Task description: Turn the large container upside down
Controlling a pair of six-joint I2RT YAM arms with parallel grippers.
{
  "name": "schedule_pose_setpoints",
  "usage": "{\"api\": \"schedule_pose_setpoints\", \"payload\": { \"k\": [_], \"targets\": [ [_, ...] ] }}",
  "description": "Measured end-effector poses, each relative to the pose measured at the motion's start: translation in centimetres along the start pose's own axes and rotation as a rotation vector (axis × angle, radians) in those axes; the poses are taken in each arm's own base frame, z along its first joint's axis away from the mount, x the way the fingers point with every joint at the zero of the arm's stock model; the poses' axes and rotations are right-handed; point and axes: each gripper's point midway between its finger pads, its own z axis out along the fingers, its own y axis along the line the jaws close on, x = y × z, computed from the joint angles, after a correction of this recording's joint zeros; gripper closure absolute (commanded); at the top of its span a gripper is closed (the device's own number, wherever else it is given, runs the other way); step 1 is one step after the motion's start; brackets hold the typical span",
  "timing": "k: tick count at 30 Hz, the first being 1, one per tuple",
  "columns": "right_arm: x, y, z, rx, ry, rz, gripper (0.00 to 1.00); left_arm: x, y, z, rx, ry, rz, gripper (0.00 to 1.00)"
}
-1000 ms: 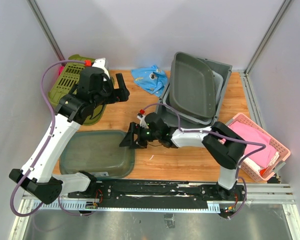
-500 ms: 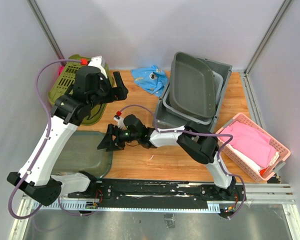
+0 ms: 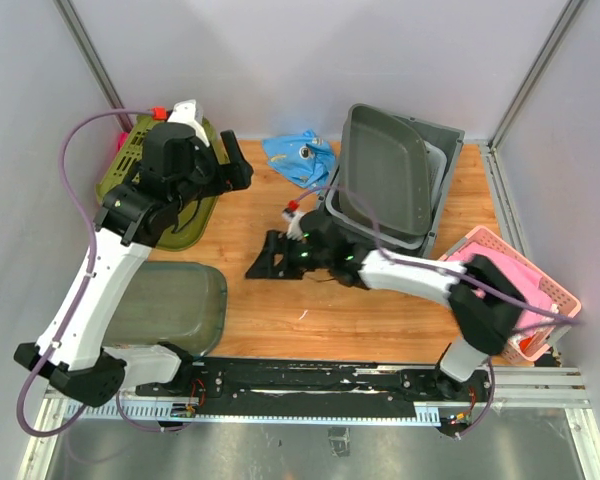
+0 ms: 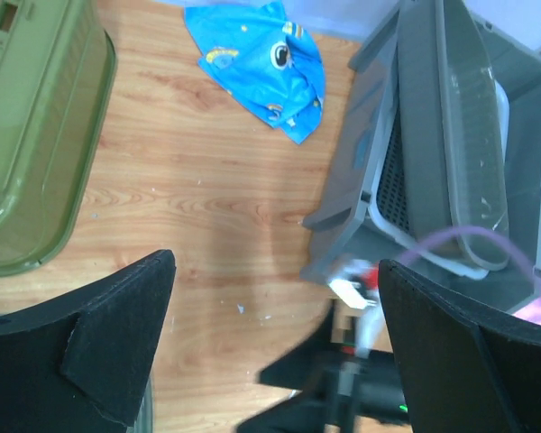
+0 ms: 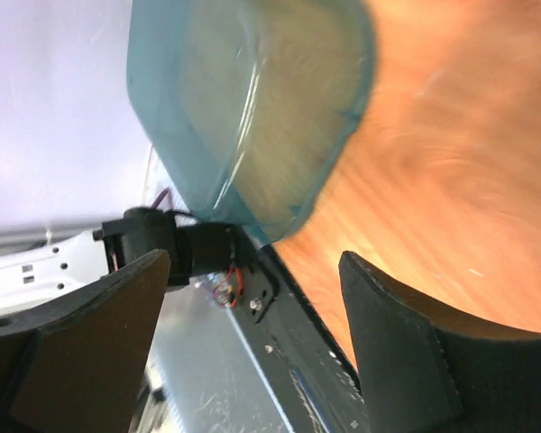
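Observation:
The large container (image 3: 165, 305), a translucent green-grey tub, lies flat at the table's front left, partly under the left arm. I cannot tell whether its base or its opening faces up. The right wrist view shows it blurred, ahead of the fingers (image 5: 252, 108). My right gripper (image 3: 265, 262) is open and empty a short way to the container's right, low over the wood (image 5: 254, 262). My left gripper (image 3: 235, 165) is open and empty, high over the back left (image 4: 275, 266), looking down on the right arm (image 4: 361, 388).
A grey bin (image 3: 385, 185) with a grey tray leaning in it stands at the back right. An olive basket (image 3: 145, 165) sits at the back left, a blue cloth (image 3: 300, 155) at the back middle, and a pink basket (image 3: 515, 290) at the right edge.
The right gripper reached left to the container, then drew back to the right. The container now lies further left than a second ago. The left arm rose slightly.

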Motion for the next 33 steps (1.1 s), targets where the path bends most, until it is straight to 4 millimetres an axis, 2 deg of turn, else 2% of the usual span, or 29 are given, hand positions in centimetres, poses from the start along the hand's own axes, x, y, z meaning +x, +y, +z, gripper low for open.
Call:
{"api": "schedule_pose_setpoints", "payload": {
  "k": [2,5,8,9,12,16,20,23,26,28,31,33],
  "targets": [
    [-1.8,-0.1,-3.5,0.085,-0.084,-0.062,0.18,-0.7,-0.2,0.4,-0.008,-0.011,0.002,0.01],
    [-5.3,0.8,-11.0,0.230,-0.282,-0.209,0.15,-1.2,-1.0,2.2,-0.008,0.002,0.015,0.01],
    [-7.1,1.3,-19.1,0.358,-0.473,-0.319,0.14,-0.7,-2.1,5.0,-0.008,0.044,0.037,0.01],
    [-7.6,0.8,-22.3,0.421,-0.539,-0.341,0.14,-0.2,-2.6,6.0,-0.007,0.063,0.048,0.01],
    [-8.2,-2.0,-29.6,0.611,-0.682,-0.340,0.13,1.7,-4.9,8.5,0.014,0.122,0.092,0.01],
    [-7.3,-5.5,-36.5,0.838,-0.787,-0.299,0.13,4.1,-9.5,11.2,0.062,0.162,0.160,0.01],
    [-6.2,-6.9,-40.2,0.976,-0.846,-0.272,0.14,5.5,-13.9,13.7,0.089,0.156,0.216,0.01],
    [-5.6,-7.3,-41.7,1.029,-0.868,-0.267,0.14,5.9,-16.2,15.3,0.101,0.139,0.238,0.01],
    [-5.1,-7.6,-42.8,1.072,-0.877,-0.265,0.14,6.4,-17.3,16.9,0.090,0.123,0.259,0.01],
    [-4.8,-7.9,-43.3,1.103,-0.876,-0.261,0.14,6.9,-17.4,18.2,0.070,0.117,0.274,0.06],
    [-4.5,-8.3,-43.6,1.129,-0.867,-0.259,0.14,8.4,-17.2,19.9,0.037,0.134,0.299,0.18],
    [-4.3,-8.4,-43.7,1.140,-0.862,-0.259,0.14,9.6,-16.9,21.0,0.017,0.151,0.314,0.30]
  ]
}}
